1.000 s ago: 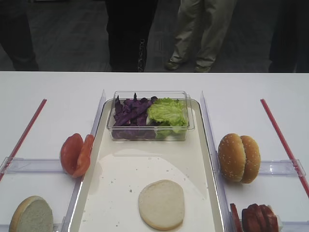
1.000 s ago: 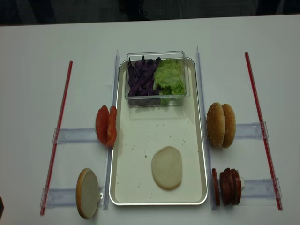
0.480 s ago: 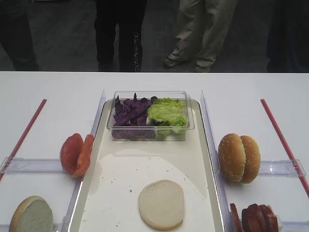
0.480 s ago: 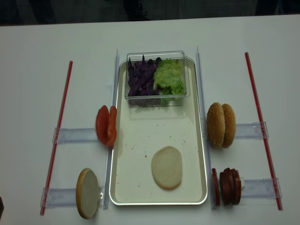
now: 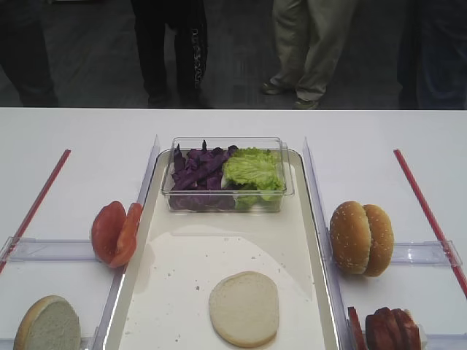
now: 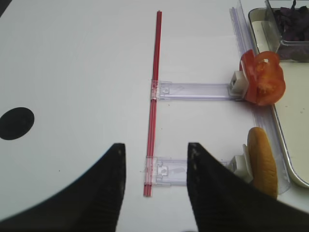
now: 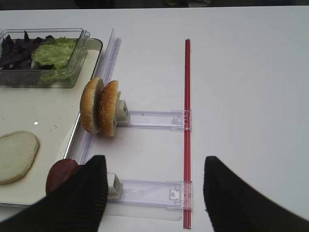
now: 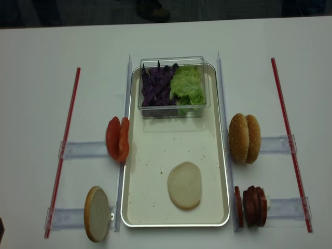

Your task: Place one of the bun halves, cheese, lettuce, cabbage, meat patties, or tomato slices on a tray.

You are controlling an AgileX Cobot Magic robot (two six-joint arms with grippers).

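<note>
The tray (image 8: 223,171) lies on the white table (image 8: 41,46), with 1 bun half (image 8: 184,185) flat near its front end and a clear tub (image 8: 173,87) of cabbage (image 8: 154,85) and lettuce (image 8: 189,84) at its far end. The left hand (image 6: 155,186) and right hand (image 7: 155,193) both stand parted and hold nothing, each above the table beside the tray.

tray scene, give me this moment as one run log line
tray: one bun half flat on it, clear tub at far end | left gripper: open, empty | right gripper: open, empty
</note>
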